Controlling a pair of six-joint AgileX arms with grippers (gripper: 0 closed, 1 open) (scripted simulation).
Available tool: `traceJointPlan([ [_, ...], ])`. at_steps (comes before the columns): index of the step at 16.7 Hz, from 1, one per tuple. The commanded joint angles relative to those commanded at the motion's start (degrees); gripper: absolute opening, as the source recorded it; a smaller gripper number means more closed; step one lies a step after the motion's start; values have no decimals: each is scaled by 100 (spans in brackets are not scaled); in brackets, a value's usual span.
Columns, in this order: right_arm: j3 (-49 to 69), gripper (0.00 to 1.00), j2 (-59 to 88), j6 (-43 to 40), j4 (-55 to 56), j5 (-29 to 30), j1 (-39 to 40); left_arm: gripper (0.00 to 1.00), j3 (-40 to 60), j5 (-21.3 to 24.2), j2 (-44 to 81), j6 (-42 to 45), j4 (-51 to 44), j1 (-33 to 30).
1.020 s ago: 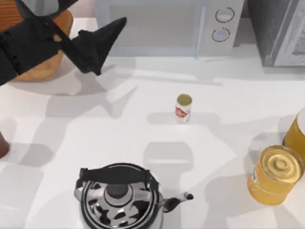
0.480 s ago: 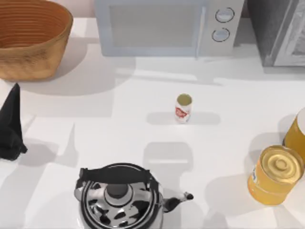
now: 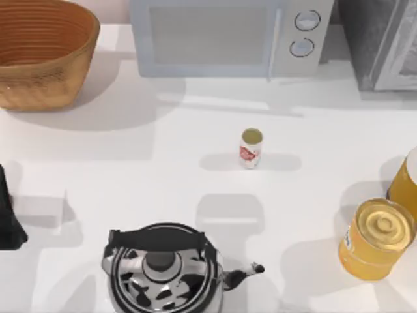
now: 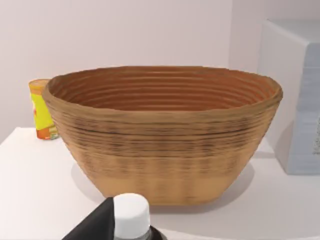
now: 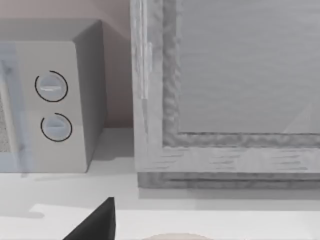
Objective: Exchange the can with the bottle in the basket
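A: How is the worktop (image 3: pixel 163 163) laid out as seen from above?

B: A smooth white surface is seen, crossed by soft grey shadows. A pale microwave (image 3: pixel 221 36) with two round dials is set along the top edge, and a grey textured appliance (image 3: pixel 381 42) fills the upper right corner. A pale pinkish wall is seen behind the basket in the left wrist view.

A: Where are the task's things placed?

B: The basket (image 3: pixel 39 55) is stood at the upper left, with nothing seen inside it. The can (image 3: pixel 251 148) is stood upright just right of centre, well apart from the basket. A white-capped bottle (image 4: pixel 132 216) is seen at the lower edge of the left wrist view, just before the basket (image 4: pixel 165 135).

A: And the rest?

B: A chrome kettle (image 3: pixel 163 270) is found at the bottom centre, and a yellow-orange jar (image 3: pixel 376 239) at the lower right.

A: The grippers?

B: The left gripper (image 3: pixel 8 218) is seen as a dark shape at the left edge; whether its fingers grip the bottle cannot be told. A dark finger (image 5: pixel 95 222) of the right gripper is glimpsed in its wrist view, its state likewise untold.
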Motion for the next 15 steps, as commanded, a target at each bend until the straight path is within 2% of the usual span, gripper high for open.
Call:
traceJointPlan([
  [5, 0, 100, 0, 0, 0, 0, 0, 100, 12, 10, 24, 1, 12, -20],
  [8, 0, 100, 0, 0, 0, 0, 0, 100, 20, 170, 369, 73, 369, 21],
  [11, 0, 100, 0, 0, 0, 0, 0, 100, -12, 477, 1234, 200, 1194, 128],
  [15, 0, 100, 0, 0, 0, 0, 0, 100, -118, 1005, 3051, 383, 2792, 349],
])
